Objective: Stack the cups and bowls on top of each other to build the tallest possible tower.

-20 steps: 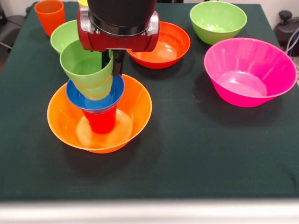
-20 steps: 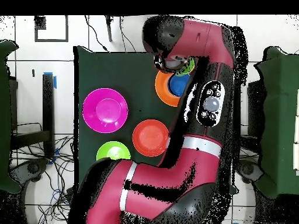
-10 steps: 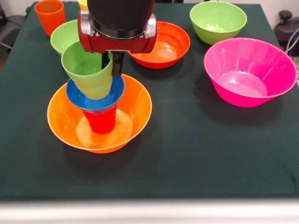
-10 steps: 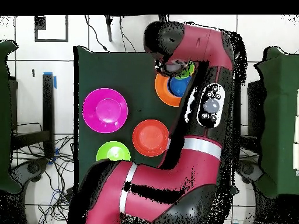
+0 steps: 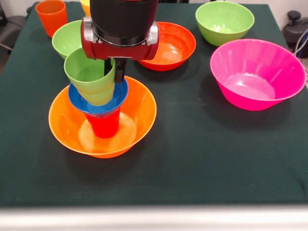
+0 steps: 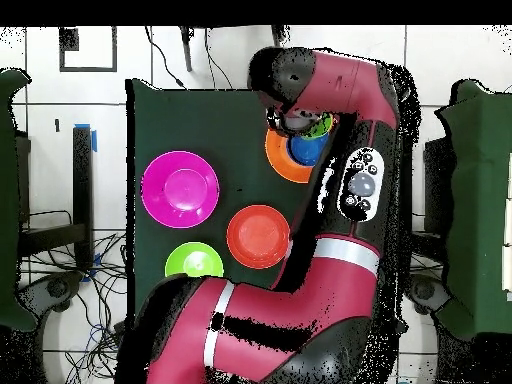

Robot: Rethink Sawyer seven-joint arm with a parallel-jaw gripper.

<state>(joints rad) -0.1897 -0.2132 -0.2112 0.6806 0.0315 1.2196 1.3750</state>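
1. Over the left half of the counter [image 5: 202, 159], in the front view, the end effector [image 5: 114, 72] hangs right above the tower [image 5: 98, 103]; one dark finger shows against the outside of the top light green cup [image 5: 91, 74] at the cup's 3 o'clock, pressed to its rim wall. The other finger shows inside the cup, against its right wall, so the end effector is closed on the wall and grips the cup.
2. The tower stands inside the large orange bowl [image 5: 137, 113]: a red cup [image 5: 103, 126] on the bowl's floor, the small blue bowl [image 5: 79, 102] on that, then a second light green cup [image 5: 101, 96] nested under the top one. The top cup leans toward 10 o'clock.
3. The step in hand looks like seating this top cup on the stack.
4. Next, I judge, the cup must be squared up and let go gently, then the arm lifted straight up so the finger does not drag the rim.
5. Spare pieces from the tower: a light green bowl [image 5: 67, 36] at 12 o'clock, an orange cup [image 5: 51, 17] at 11 o'clock, the red-orange bowl [image 5: 175, 45] at 1 o'clock, another light green bowl [image 5: 224, 21] at 2 o'clock, the pink bowl [image 5: 257, 74] at 3 o'clock.
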